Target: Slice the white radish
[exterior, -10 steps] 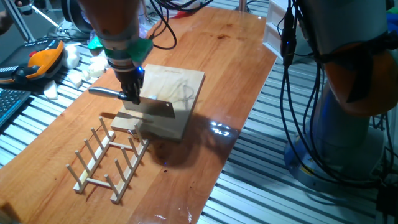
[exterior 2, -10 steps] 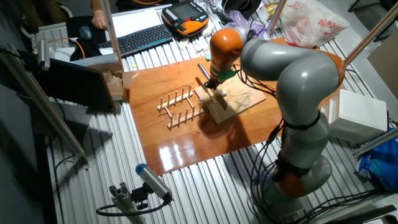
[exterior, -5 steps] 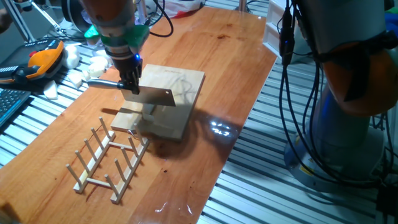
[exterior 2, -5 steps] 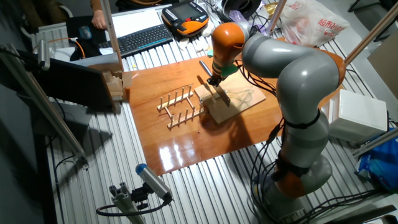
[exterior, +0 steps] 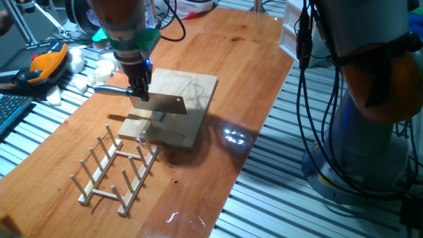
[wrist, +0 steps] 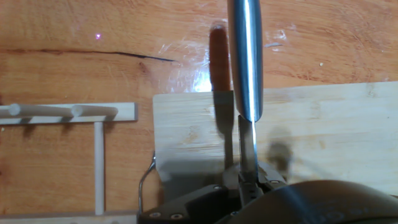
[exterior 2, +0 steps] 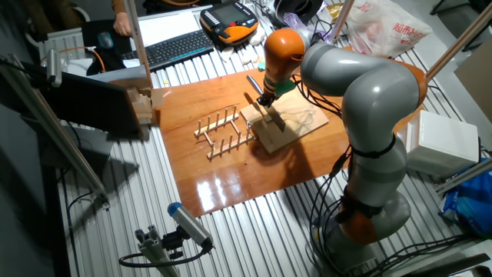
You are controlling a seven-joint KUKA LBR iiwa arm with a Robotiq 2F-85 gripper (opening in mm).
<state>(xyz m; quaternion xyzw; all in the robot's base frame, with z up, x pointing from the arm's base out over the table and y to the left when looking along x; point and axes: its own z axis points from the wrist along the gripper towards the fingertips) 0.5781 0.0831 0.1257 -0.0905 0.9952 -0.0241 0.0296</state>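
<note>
Your gripper (exterior: 140,94) is clamped on the knife (exterior: 162,103) above the cutting board (exterior: 188,92), but no white radish shows beneath, so a downward stroke risks only scoring wood.

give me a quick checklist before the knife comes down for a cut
1. Grip on knife: ok. The gripper is shut on the knife where handle meets blade.
2. Blade over board: ok. It hangs level above the board, not touching it.
3. Radish under blade: cannot tell. No radish shows on the bare board; the patch below the gripper is hidden in the hand view.
4. Rack clear of the cut: ok. The rack lies past the board's end, apart from the blade.
5. Board flat: ok, as far as both fixed views show.
</note>
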